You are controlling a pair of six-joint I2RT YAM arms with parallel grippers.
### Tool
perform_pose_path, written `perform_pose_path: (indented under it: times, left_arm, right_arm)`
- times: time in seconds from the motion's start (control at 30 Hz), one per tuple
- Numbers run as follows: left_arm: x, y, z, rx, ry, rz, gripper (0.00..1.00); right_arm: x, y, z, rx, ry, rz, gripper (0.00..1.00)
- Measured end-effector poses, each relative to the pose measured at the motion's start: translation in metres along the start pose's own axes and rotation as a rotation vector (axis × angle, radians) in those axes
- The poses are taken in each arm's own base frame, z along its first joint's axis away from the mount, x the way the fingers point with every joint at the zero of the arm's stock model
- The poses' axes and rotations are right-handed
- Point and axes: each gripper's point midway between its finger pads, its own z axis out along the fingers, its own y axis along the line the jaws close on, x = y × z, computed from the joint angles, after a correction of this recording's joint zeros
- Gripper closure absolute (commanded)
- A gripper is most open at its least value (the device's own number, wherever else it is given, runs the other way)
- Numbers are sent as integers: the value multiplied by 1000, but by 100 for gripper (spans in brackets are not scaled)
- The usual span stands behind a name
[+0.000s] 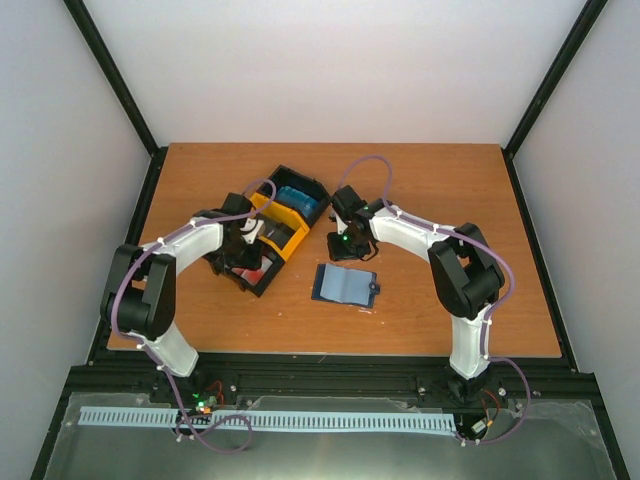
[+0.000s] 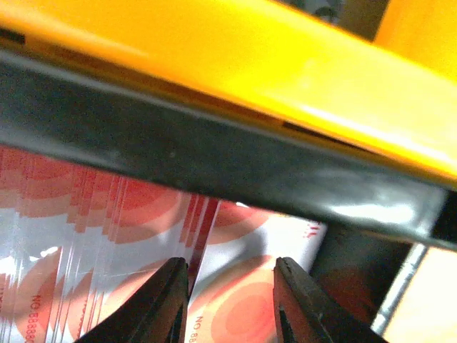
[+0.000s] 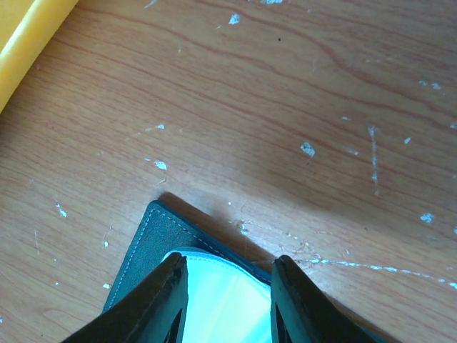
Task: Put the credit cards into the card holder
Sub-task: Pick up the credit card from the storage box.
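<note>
Left arm, down in the near compartment of the black-and-yellow bin [image 1: 270, 210]. My left fingers [image 2: 168, 307] stand apart, with a red card face showing in the gap; nothing is clamped that I can see. The credit cards [image 2: 86, 214] lie right under and just ahead of my fingertips, fanned and overlapping. Their stacked edges run away from me toward the bin's black wall, slightly tilted. My fingers would close crosswise to those edges, which looks right for pinching the card edges nearest my left fingertip.

Right arm, out on the wooden surface [image 1: 440, 190]. My right fingers [image 3: 161, 307] are also apart, at the far edge of the card holder [image 1: 343, 285]. It lies open and flat, pale lining up. I cannot tell whether I press on it or hover.

Bearing for the carry: the holder sits to the right of the bin, close by but apart from it. The left arm is over the cards and the right arm is over the holder. In my judgement, no card is in a pocket yet.
</note>
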Motion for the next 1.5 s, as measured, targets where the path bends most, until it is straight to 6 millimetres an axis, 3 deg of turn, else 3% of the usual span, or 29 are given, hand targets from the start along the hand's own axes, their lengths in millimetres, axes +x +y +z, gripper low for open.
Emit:
perform_pose_path:
  times: [0.33, 0.67, 1.07, 1.5]
  left_arm:
    - [1, -25, -20, 135, -15, 2, 72]
    - [7, -46, -31, 251, -1, -15, 71]
    - [15, -44, -19, 249, 40, -57, 75]
    - [13, -38, -20, 203, 20, -50, 93]
  right_arm:
    - [0, 0, 0, 0, 0, -1, 66]
    - [0, -1, 0, 3, -1, -2, 67]
    - [0, 0, 0, 3, -1, -6, 67]
    - [0, -1, 0, 4, -1, -9, 67]
